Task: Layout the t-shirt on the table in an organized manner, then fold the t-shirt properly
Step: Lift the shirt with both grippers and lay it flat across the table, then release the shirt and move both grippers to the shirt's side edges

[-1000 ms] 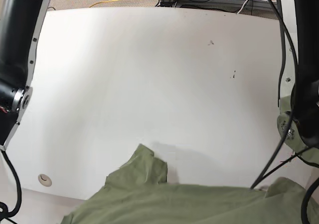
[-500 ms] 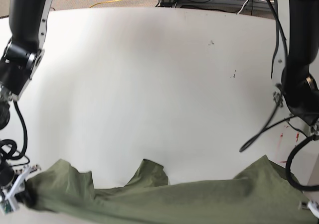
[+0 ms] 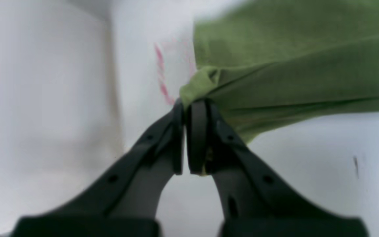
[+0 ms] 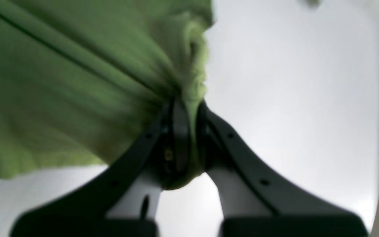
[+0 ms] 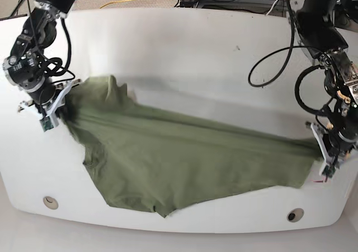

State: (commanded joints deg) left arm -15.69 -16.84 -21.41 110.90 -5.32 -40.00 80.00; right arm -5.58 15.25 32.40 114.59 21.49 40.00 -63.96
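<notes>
White glossy table [image 5: 184,56]: rounded corners, bare over its far half, two grommet holes along the near edge.

Olive-green t-shirt [image 5: 179,162]: stretched across the table's middle and near part, long axis running from far left to near right. The taut upper edge forms a straight ridge between the two grips; the slack body hangs toward the near edge, ending in a point between the two grommets. It is not yet flat, with creases fanning out from each held corner.

Right gripper [image 4: 189,131]: at the left end of the cloth in the base view, jaws closed on a bunched corner.

Left gripper [image 3: 189,108]: at the right end, just beside the red tape mark [image 3: 161,75], jaws pinched on a small fold.

Judgement: each arm holds one end of the long axis, neither nearer the slack. The next move likely depends on lowering both ends evenly so the body lies square.
</notes>
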